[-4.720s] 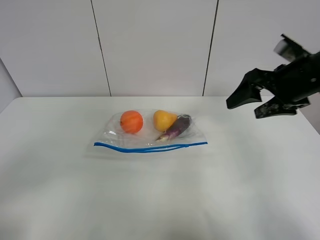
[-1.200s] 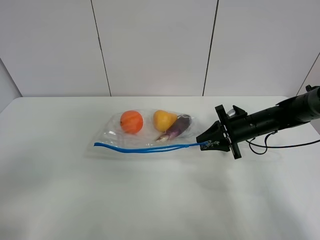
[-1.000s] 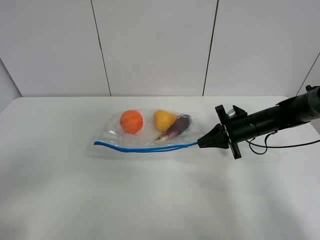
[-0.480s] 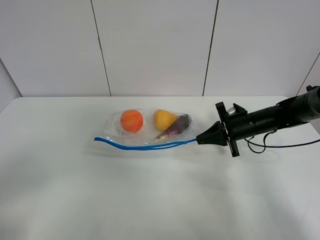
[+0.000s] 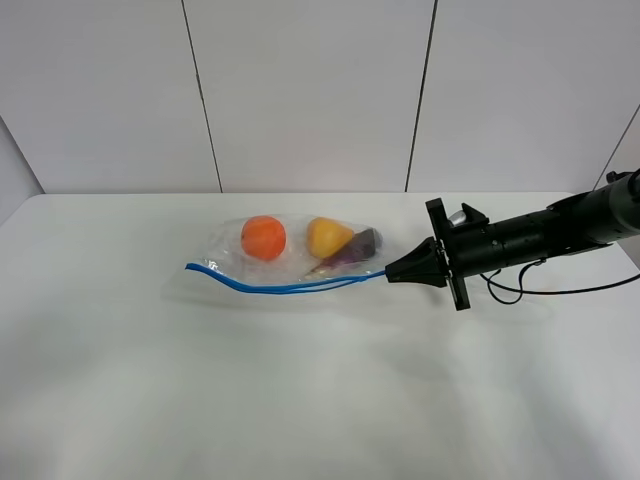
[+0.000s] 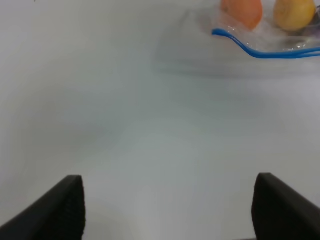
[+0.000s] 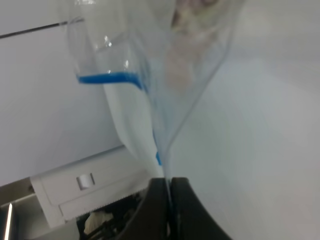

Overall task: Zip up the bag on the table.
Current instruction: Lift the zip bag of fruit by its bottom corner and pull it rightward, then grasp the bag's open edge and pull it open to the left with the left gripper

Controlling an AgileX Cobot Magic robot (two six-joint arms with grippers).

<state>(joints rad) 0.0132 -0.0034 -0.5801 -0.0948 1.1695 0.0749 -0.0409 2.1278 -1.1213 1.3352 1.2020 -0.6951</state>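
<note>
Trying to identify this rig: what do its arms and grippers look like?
The right arm is a black tube with a flat black plate at the wrist; the right gripper tapers to a narrow black point. A thin black cable loops beneath. Of the left gripper, only two black, blunt fingers show. No markings visible.

White panelled wall (image 5: 310, 90) across far side, split by left seam (image 5: 201, 95) and right seam (image 5: 421, 95), both dark, near vertical. Orange fruit (image 5: 264, 238) centre-far. Yellow fruit (image 5: 328, 238) near its right, apart. Purple eggplant (image 5: 352, 250) touching yellow fruit's right, tilted. White boxy unit (image 7: 85, 192) in right wrist view, unidentifiable.
</note>
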